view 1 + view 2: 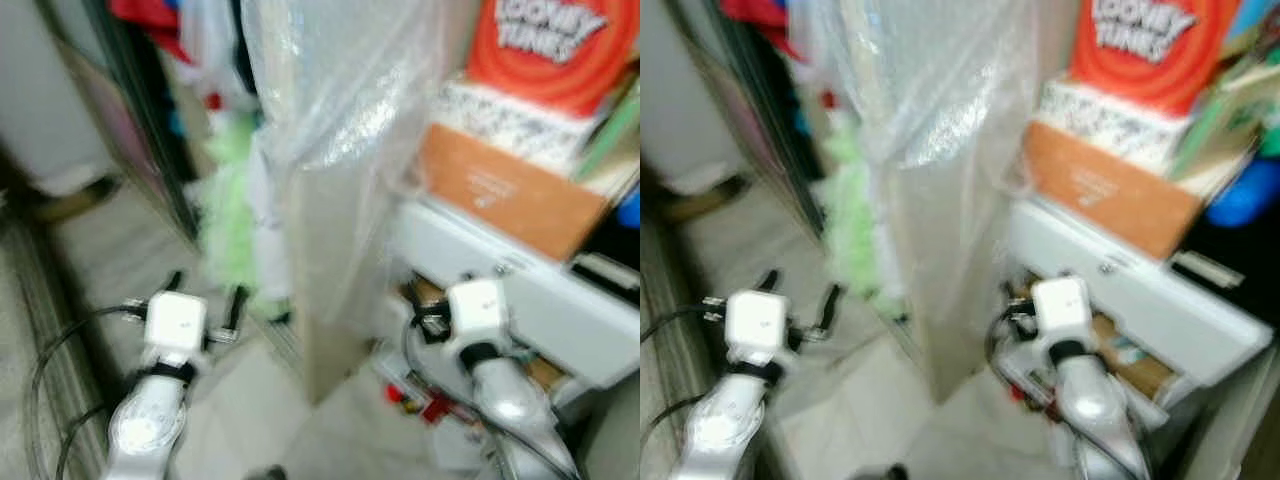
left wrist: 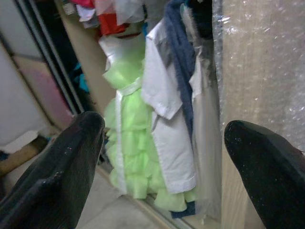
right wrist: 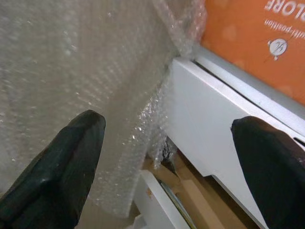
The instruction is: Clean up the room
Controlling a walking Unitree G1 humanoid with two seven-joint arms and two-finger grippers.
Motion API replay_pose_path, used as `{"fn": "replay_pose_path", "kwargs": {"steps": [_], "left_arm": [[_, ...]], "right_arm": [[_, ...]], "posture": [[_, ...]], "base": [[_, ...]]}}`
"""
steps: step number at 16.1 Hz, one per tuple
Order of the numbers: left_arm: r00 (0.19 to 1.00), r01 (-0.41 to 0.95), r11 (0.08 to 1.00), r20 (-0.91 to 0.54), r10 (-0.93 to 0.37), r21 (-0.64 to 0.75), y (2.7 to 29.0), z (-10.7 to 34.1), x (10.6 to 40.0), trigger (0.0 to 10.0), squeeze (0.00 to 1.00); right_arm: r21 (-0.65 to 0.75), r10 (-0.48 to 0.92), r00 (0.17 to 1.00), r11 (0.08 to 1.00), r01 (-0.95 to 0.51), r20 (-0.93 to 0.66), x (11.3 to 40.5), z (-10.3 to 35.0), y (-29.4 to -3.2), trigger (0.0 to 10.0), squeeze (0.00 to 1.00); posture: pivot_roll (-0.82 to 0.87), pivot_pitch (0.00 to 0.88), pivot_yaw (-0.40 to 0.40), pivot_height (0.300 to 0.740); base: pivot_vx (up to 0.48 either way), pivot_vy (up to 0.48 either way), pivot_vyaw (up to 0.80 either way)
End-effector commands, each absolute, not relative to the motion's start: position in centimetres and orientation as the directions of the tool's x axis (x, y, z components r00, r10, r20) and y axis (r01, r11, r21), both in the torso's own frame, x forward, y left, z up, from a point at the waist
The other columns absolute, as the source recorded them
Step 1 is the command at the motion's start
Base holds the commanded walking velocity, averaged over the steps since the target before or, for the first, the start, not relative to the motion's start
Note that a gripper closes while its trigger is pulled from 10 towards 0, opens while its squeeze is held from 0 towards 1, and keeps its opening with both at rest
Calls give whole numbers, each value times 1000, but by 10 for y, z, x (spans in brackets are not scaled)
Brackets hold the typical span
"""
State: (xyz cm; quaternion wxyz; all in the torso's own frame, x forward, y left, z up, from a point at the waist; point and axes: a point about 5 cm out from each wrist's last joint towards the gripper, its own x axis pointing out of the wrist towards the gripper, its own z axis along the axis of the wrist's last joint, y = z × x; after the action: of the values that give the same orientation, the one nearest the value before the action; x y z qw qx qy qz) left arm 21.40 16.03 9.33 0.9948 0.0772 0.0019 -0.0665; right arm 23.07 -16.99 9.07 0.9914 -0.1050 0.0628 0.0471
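Observation:
The head views are blurred. My left gripper [image 1: 207, 295] is open and empty, held low over the pale floor. It faces hanging clothes: a light green frilly dress [image 2: 128, 143], a white shirt [image 2: 167, 119] and a dark blue garment [image 2: 178, 52]. My right gripper [image 3: 169, 121] is also open and empty. It sits close to the lower edge of a tall panel wrapped in bubble wrap [image 1: 340, 200], beside a white drawer front [image 3: 209, 119]. Small red items [image 1: 420, 405] lie on the floor under the right arm.
An orange box [image 1: 510, 195] and a red Looney Tunes box [image 1: 555, 45] are stacked on the white cabinet [image 1: 560, 310] at the right. A dark sliding-door frame [image 1: 140, 130] edges the clothes at the left. Cables [image 1: 60, 370] trail from the left arm.

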Motion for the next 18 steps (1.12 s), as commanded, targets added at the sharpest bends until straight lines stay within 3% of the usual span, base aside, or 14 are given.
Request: {"fn": "replay_pose_path", "kwargs": {"steps": [1, 5, 18], "left_arm": [[994, 106, 978, -5, -106, 182, 169, 97, 214, 10000, 0], [999, 40, 975, 8, -43, 218, 177, 98, 214, 10000, 0], [1000, 22, 970, -7, -20, 244, 170, 95, 223, 10000, 0]], "right_arm": [[-191, 105, 987, 973, -128, -124, 229, 95, -167, 10000, 0], [-234, 110, 978, 960, -151, -176, 199, 89, -186, 10000, 0], [-208, 167, 973, 958, -199, -158, 210, 92, -175, 10000, 0]], "posture": [[62, 0, -14, 740], [56, 0, -15, 740], [55, 0, -17, 740]], "base": [[0, 0, 800], [0, 0, 800], [0, 0, 793]]}}
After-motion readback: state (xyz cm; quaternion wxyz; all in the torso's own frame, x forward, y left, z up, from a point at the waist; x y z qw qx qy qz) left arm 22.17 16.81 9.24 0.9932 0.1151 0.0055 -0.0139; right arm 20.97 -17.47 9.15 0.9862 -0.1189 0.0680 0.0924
